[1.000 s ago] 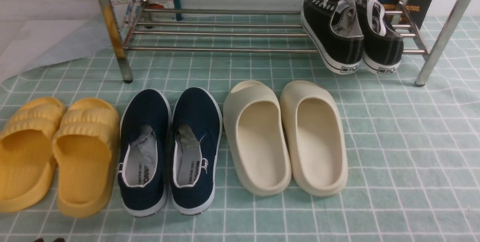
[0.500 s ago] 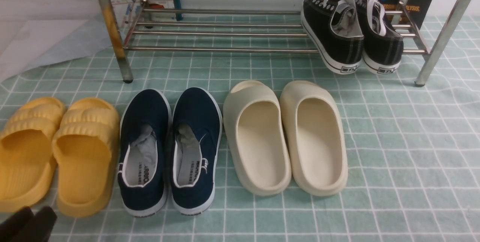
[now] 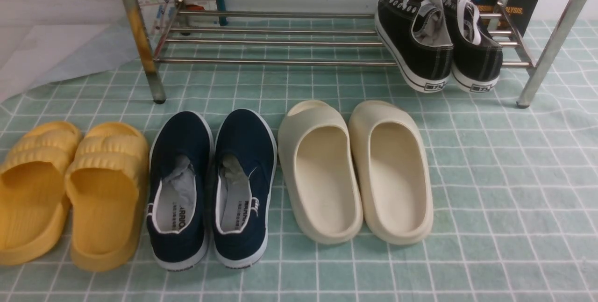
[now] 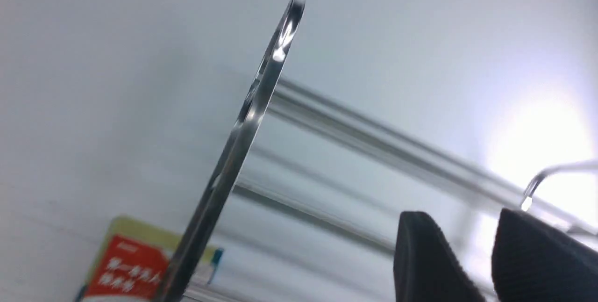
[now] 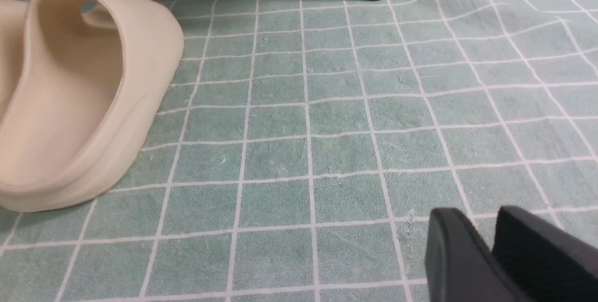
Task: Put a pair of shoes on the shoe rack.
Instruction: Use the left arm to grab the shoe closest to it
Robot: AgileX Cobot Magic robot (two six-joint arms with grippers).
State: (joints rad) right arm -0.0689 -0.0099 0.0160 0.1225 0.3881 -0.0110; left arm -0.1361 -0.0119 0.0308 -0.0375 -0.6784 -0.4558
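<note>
The navy shoes [image 3: 233,147] are being seen untouched, nearer than the shoe rack [image 3: 280,62]; the left gripper [image 4: 467,227] is being held spread and empty, while the right gripper [image 5: 481,218] is part open and empty

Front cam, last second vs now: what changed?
The left hand rose into the front view's lower-left corner beside the yellow slides, then pulled back out of that view. Nothing was taken or released. Those slides, the navy shoes, cream slides, black sneakers and shoe rack stayed put.

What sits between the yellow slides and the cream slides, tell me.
The navy shoes, side by side, right up against both pairs; the front view shows it.
</note>
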